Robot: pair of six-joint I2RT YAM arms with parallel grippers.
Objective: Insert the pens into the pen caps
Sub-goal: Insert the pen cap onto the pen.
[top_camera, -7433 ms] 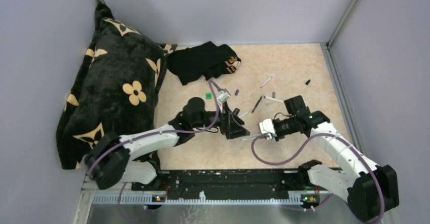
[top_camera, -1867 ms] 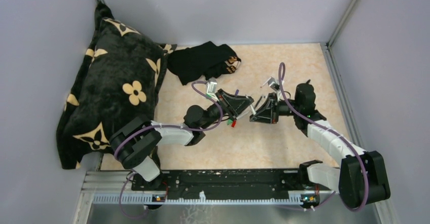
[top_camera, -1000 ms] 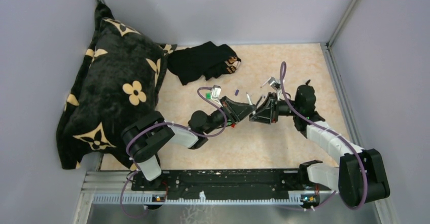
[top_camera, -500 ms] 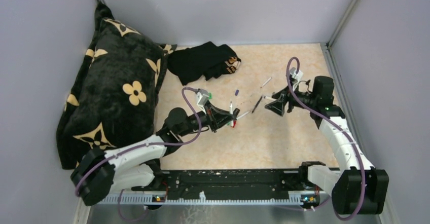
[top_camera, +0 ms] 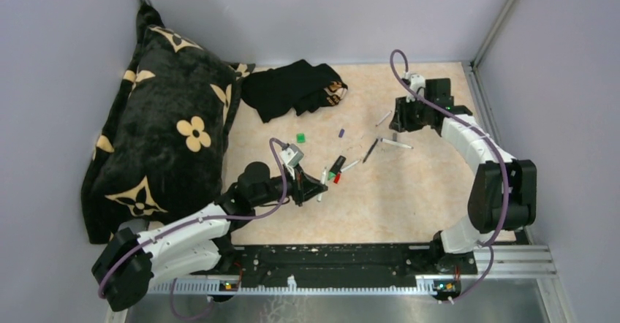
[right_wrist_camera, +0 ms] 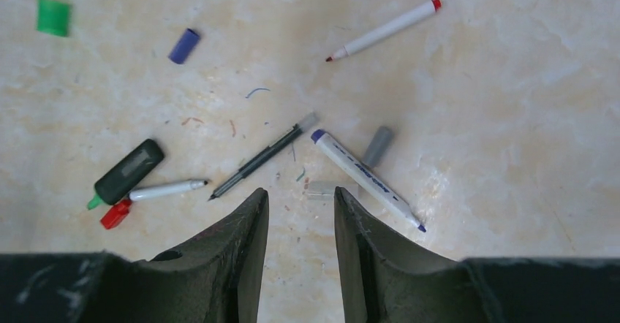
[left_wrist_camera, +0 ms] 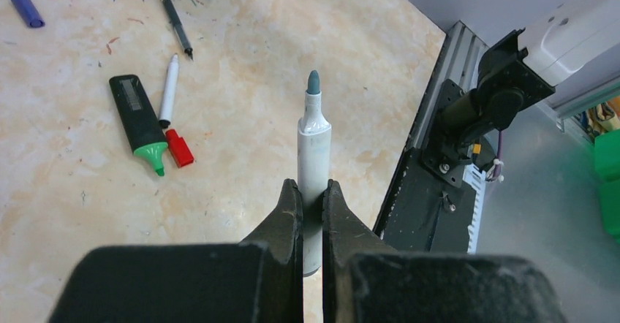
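Above the marbled tabletop (left_wrist_camera: 256, 60), the left hand (left_wrist_camera: 312, 191) clamps a smooth white cylindrical pen (left_wrist_camera: 314, 129); the right hand (right_wrist_camera: 300, 195) gapes empty.

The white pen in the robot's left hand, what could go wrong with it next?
The left hand pinches the white pen only around its middle, so it might tilt or slip when pushed into a cap. The green cap and purple cap lie loose on the table, so they could skid away. The pen's bare tip could also mark the table.
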